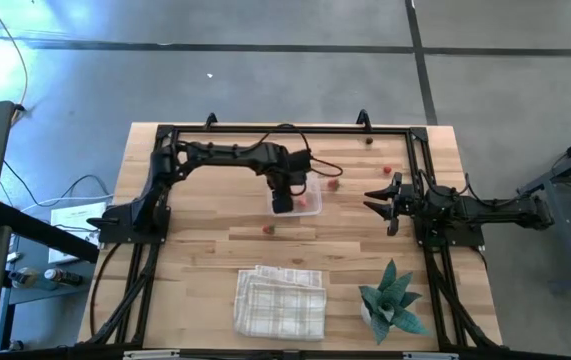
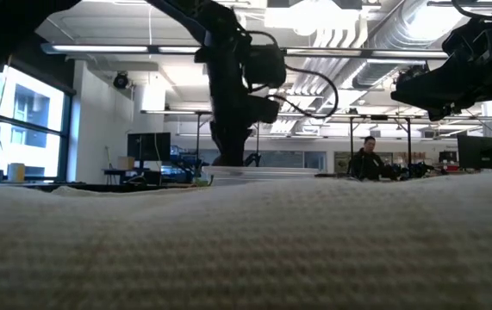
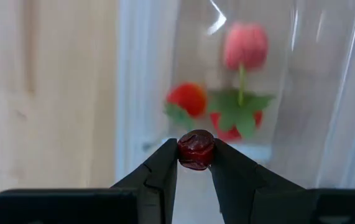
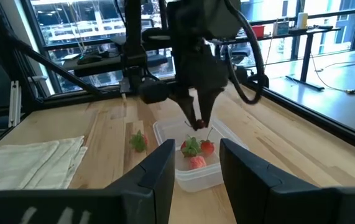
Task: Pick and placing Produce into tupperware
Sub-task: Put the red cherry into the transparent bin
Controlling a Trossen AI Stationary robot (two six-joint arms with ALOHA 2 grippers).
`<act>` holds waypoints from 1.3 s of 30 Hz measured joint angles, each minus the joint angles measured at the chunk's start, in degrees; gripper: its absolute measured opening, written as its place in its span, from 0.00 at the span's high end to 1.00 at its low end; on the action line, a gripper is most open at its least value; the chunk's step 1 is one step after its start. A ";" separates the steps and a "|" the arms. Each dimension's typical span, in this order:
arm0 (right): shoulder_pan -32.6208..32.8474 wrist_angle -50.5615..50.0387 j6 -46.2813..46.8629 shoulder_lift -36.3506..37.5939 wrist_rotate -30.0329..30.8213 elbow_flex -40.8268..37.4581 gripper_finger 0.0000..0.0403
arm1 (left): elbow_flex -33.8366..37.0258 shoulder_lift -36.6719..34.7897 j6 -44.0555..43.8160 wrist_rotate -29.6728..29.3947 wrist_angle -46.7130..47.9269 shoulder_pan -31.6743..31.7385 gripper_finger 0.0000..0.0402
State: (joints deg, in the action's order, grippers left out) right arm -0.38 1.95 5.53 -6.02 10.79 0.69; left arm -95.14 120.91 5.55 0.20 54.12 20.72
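Note:
The tupperware [image 1: 305,199] is a small clear box at mid table. Inside it lie a few red pieces with green leaves [image 3: 187,99] [image 4: 194,148]. My left gripper [image 3: 195,163] hangs just above the box's near end [image 4: 196,124], pointing down, shut on a dark red piece [image 3: 196,149]. Loose red pieces rest on the wood near the box [image 1: 269,229] [image 1: 333,184] [image 1: 387,170]. A dark one [image 1: 369,140] lies by the far edge. My right gripper [image 1: 385,205] hovers partly open to the right of the box, its fingers [image 4: 161,167] a little apart. My left gripper pinches the dark red round piece [image 3: 196,150] between its two fingertips, one finger on each side. The fingers come from above, pointing down. The piece is lifted clear and hangs over the open tupperware [image 3: 301,93].
A white checked folded cloth [image 1: 280,300] lies near the table's front edge and fills the low view's foreground [image 2: 246,250]. A small green plant [image 1: 393,300] stands at the front right. Black frame rails [image 1: 285,131] run around the work area. A person [image 2: 366,159] sits far off in the room.

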 joint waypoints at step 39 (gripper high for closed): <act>0.00 -0.02 -0.01 -0.35 0.00 0.00 0.71 | -0.97 4.14 -1.28 4.80 2.30 0.27 0.79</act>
State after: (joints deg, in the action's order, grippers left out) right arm -0.38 1.93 5.52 -6.37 10.79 0.69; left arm -96.12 125.05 4.27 4.99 56.41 20.99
